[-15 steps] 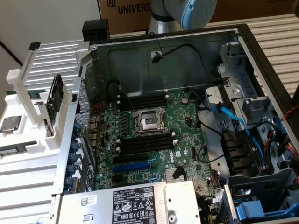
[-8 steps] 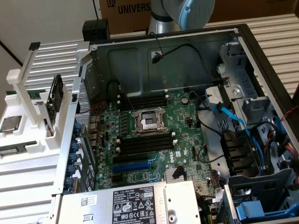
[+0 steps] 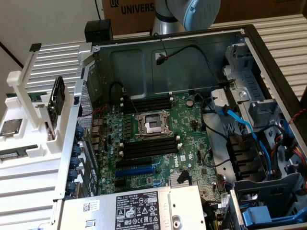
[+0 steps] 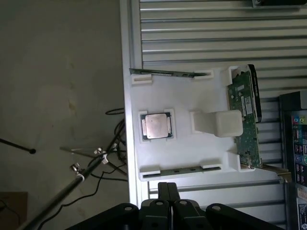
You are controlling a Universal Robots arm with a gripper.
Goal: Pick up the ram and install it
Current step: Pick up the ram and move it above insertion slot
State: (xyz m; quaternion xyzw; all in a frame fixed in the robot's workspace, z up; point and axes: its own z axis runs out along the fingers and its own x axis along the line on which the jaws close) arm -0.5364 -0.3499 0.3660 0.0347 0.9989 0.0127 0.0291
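Slatted metal bench (image 4: 216, 38) carries a white tray (image 4: 192, 96) at the exterior view's left edge, beside the open computer (image 3: 192, 120). Above the tray hangs the gripper (image 4: 168, 191), fingers pressed together and empty. Just ahead of the fingertips, the ram (image 4: 184, 169) stands edge-up in the nearest tray slot, its long axis along the tray's edge, crosswise to where they point.

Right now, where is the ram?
The ram sits edgewise in the white holder beside the processor chip, on the exterior view's left, outside the computer case.
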